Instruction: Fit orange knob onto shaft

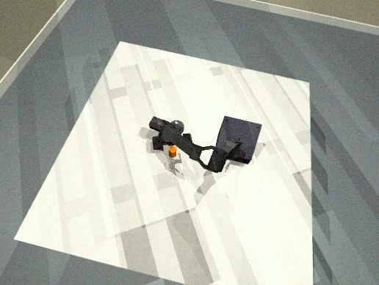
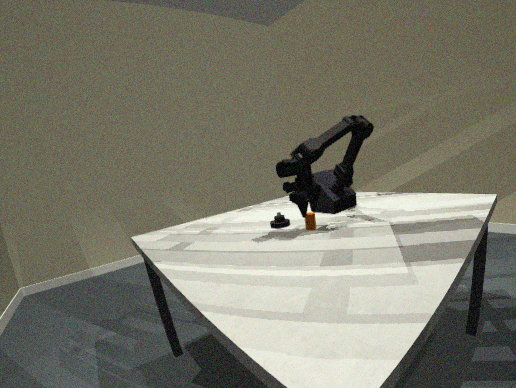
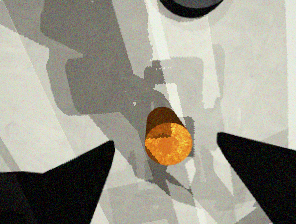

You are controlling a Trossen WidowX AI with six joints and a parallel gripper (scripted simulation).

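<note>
The orange knob (image 1: 172, 151) (image 2: 310, 221) (image 3: 169, 144) stands upright on the table; its underside and hole are hidden. The round pedestal (image 1: 178, 123) (image 2: 280, 223) (image 3: 192, 11) stands a short way from it, partly covered by the arm in the top view and cut off at the top edge in the wrist view. Its shaft (image 2: 279, 215) looks dark in the exterior view, and the flat side cannot be made out. My gripper (image 3: 164, 141) is open and empty, pointing down. In the wrist view the knob shows between the fingertips, with space on both sides. The fingers are above the table, close to the knob.
The white table (image 1: 92, 184) (image 2: 320, 340) carries patchy shadows. The arm's dark base (image 1: 240, 137) (image 2: 332, 196) stands on it to the right of the knob in the top view. The arm reaches from there over the table beside the pedestal.
</note>
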